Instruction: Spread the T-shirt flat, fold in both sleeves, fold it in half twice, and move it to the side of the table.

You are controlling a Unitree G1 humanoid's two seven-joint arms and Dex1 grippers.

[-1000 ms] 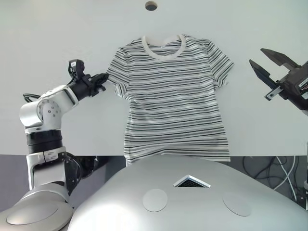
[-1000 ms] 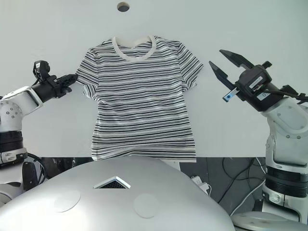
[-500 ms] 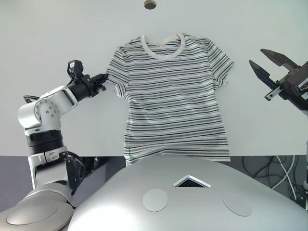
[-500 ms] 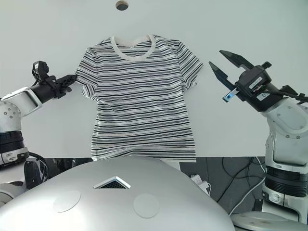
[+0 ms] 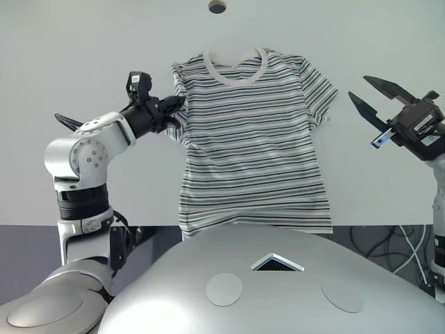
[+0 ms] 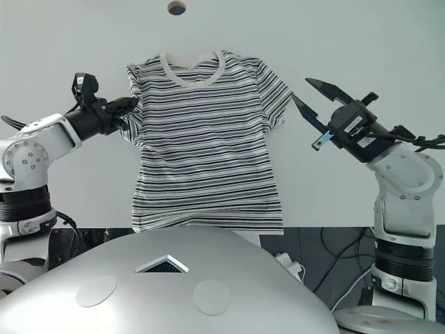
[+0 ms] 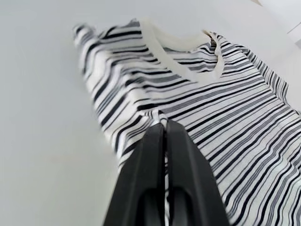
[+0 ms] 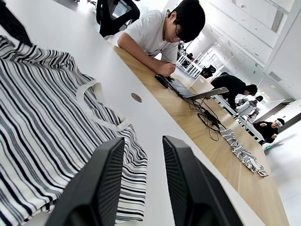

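The striped T-shirt (image 5: 254, 139) lies face up on the white table (image 5: 69, 56), collar at the far side. Its left sleeve (image 7: 117, 94) is lifted and drawn in over the shoulder. My left gripper (image 5: 175, 106) is shut on that sleeve's edge; in the left wrist view the gripper (image 7: 164, 126) pinches the fabric between closed fingers. My right gripper (image 5: 357, 88) hovers open just to the right of the right sleeve (image 5: 318, 94), which lies flat. From the right wrist, both fingers (image 8: 103, 174) frame that sleeve (image 8: 127, 160) without touching it.
A round cable hole (image 5: 218, 8) sits in the table beyond the collar. The shirt's hem lies close to the table's front edge (image 5: 139, 224). Bare tabletop stretches left and right of the shirt. Cables (image 5: 389, 240) hang below the front edge at the right.
My left gripper has moved right, carrying the left sleeve inward over the shirt's shoulder. My right gripper has shifted a little left, nearer the right sleeve, still open.
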